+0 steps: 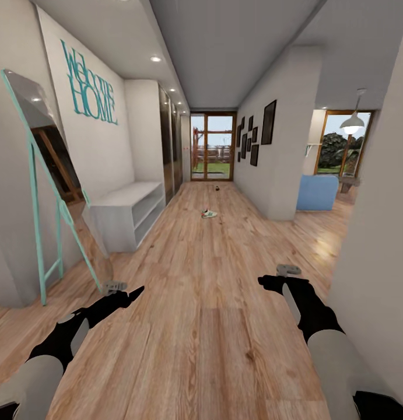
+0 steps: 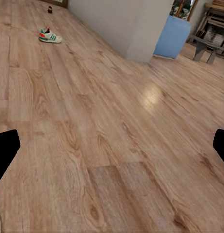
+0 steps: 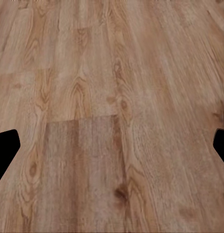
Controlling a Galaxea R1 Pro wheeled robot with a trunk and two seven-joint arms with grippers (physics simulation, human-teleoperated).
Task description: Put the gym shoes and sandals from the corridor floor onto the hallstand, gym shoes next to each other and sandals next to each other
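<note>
Left gripper (image 1: pixel 131 290): held low over the corridor floor (image 1: pixel 201 303) at the near left; in the left wrist view its two dark fingertips (image 2: pixel 6 148) are seen at opposite edges, spread wide with nothing between them.
Right gripper (image 1: pixel 270 281): held low at the near right, level with the left one; its fingertips (image 3: pixel 5 145) are likewise seen far apart in the right wrist view, released and empty, with bare planks beneath.
Gym shoe (image 1: pixel 209 213): one white sneaker with green stripes and a red-orange heel is seen lying on the floor mid-corridor, well ahead of both arms; it is also seen in the left wrist view (image 2: pixel 49 36). No second shoe lies against it.
Sandal (image 1: pixel 216 188): a small dark object, probably a sandal, is seen further down the corridor on the floor, near the glazed door (image 1: pixel 212 146); too small to be made out clearly.
Hallstand (image 1: pixel 128 211): a low light-grey bench with open shelves is set against the left wall, its top and shelves bare.
Mirror (image 1: pixel 46 192): a teal-framed standing mirror is leaned on the left wall, nearer than the hallstand.
Blue armchair (image 1: pixel 316 192): seen through the opening on the right.
</note>
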